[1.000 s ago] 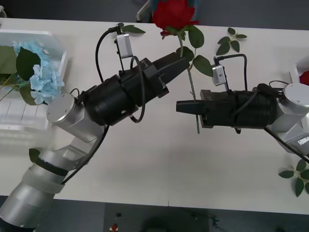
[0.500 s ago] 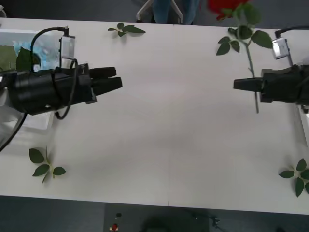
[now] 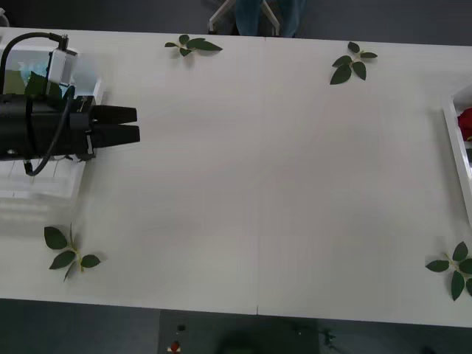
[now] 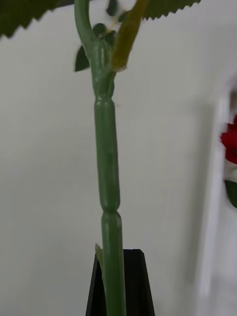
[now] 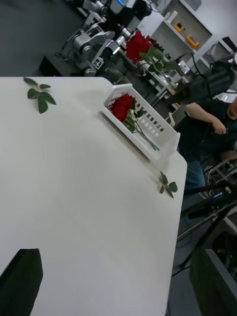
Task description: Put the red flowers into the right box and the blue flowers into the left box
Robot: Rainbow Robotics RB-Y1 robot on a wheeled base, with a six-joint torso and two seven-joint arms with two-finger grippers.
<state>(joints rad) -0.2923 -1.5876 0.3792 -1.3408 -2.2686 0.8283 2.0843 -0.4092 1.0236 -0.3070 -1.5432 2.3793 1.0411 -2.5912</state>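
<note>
table: white top [image 3: 280, 184] with a few loose leaf sprigs [image 3: 352, 63] scattered near its edges

left box: sits at the table's left edge [image 3: 44, 184], see-through white, with a bit of a pale blue flower [image 3: 29, 70] poking out behind the arm

left gripper: [image 3: 127, 125] hangs over the table right beside the left box, black fingers spread a little, nothing between them. In the left wrist view the two finger tips sit far apart at the corners [image 5: 22, 274]

right box: white slotted tray at the table's right edge [image 3: 453, 144]; from the left wrist view it's at the far side of the table [image 5: 148, 133] with red roses [image 5: 122, 106] lying inside

right gripper: [image 4: 118, 281] clamped on a rose stem [image 4: 107, 163]; the green stem runs straight up out of the black fingers, leaves at the top

held rose: bloom [image 5: 138, 45] is up in the air above the right box, past the table's far edge
</note>
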